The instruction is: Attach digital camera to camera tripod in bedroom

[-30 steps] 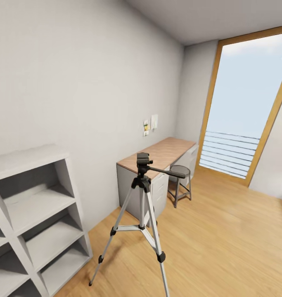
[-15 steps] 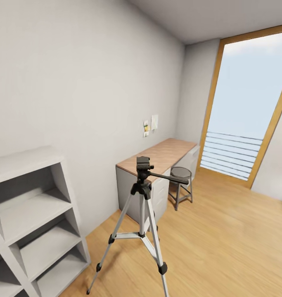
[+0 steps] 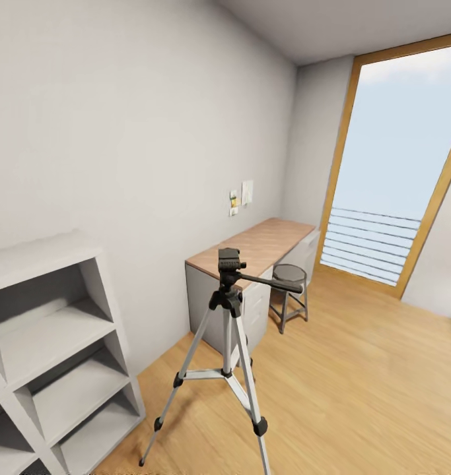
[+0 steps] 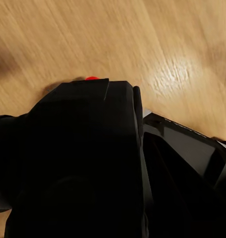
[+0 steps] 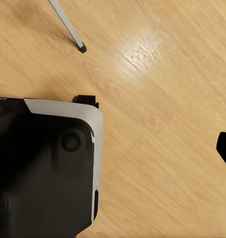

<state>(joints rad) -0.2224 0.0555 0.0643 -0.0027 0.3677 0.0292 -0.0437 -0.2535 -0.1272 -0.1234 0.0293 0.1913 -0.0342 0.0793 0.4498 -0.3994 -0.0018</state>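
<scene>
Tripod [image 3: 226, 310] upright on bedroom floor [image 3: 357, 382] before the tabletop [image 3: 258, 244], left end effector pointing down over floor, clamped on camera [image 4: 83, 158], right end effector's state untellable

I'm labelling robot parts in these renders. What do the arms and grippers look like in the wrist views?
Little of them shows. By the left wrist view's edge, past the black camera, sits a black, angular part of the robot's base with a pale edge. The right wrist view has a dark rounded body with a silver-white rim and a round boss, plus a black tip. No cables or markings.

left gripper [image 4: 142, 163] clamped on digital camera [image 4: 83, 158]
</scene>
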